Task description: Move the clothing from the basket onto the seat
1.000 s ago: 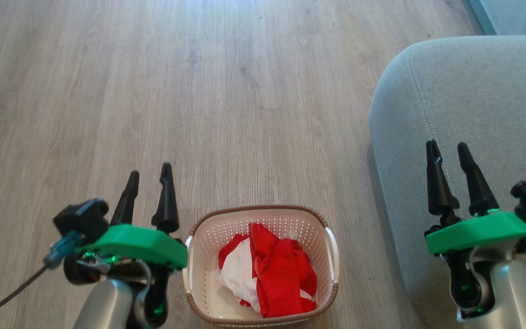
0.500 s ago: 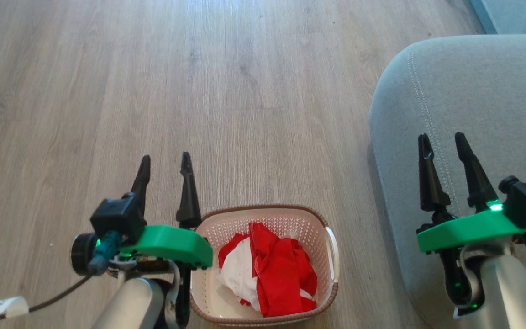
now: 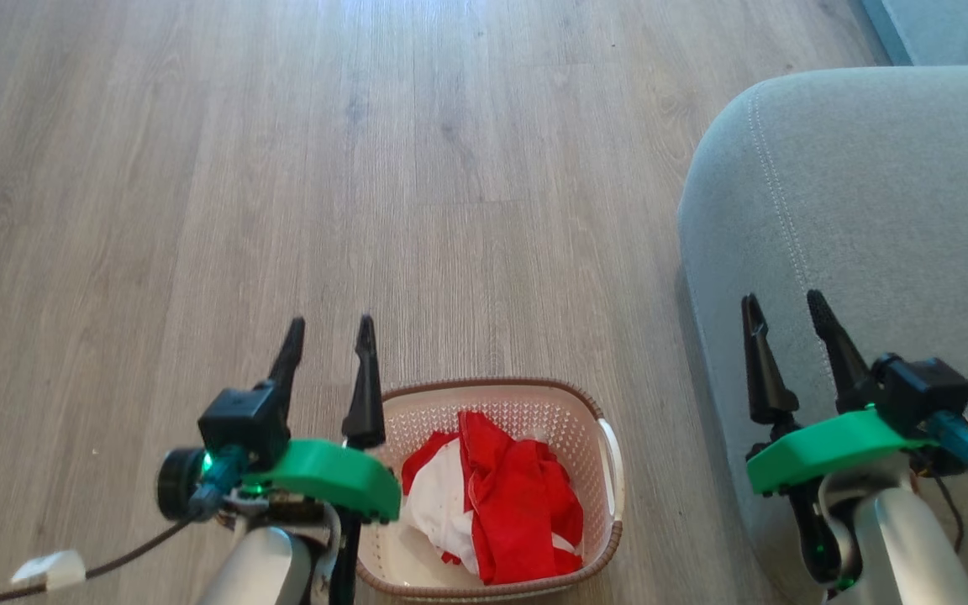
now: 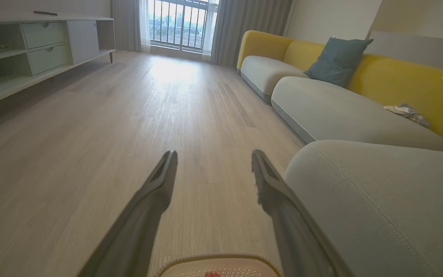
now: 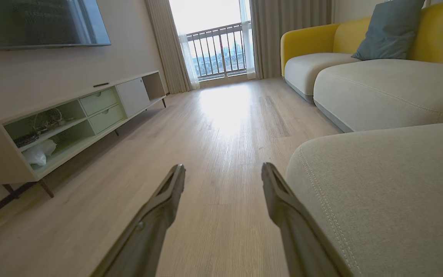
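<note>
- Beside the basket (image 3: 484, 388), above its left wall, the left gripper (image 3: 329, 326) hangs with its two dark fingers spread apart and nothing between them. The fingertips point past the basket's far rim toward bare wooden floor (image 3: 366, 168).
- To the right of the basket, well apart from it, the right gripper (image 3: 782, 298) is likewise spread and empty. It is poised over the seat edge that faces the basket.
- Inside the basket lies the clothing (image 3: 518, 496), a crumpled red heap with a white panel. It sits wholly within the perforated walls, and neither gripper touches it. How many garments the heap contains cannot be told.
- Just to the right of the basket stands the seat (image 3: 870, 210), a grey cushion with a rounded corner and a line of pale stitching. No red fabric rests on the part visible.
- Progress, as judged: no part of the transfer is complete. Still to do are the descent into the basket, a grasp on the fabric, the lift clear of the rim, and the carry rightward from the basket onto the seat. This may need repeating until the basket is empty.
</note>
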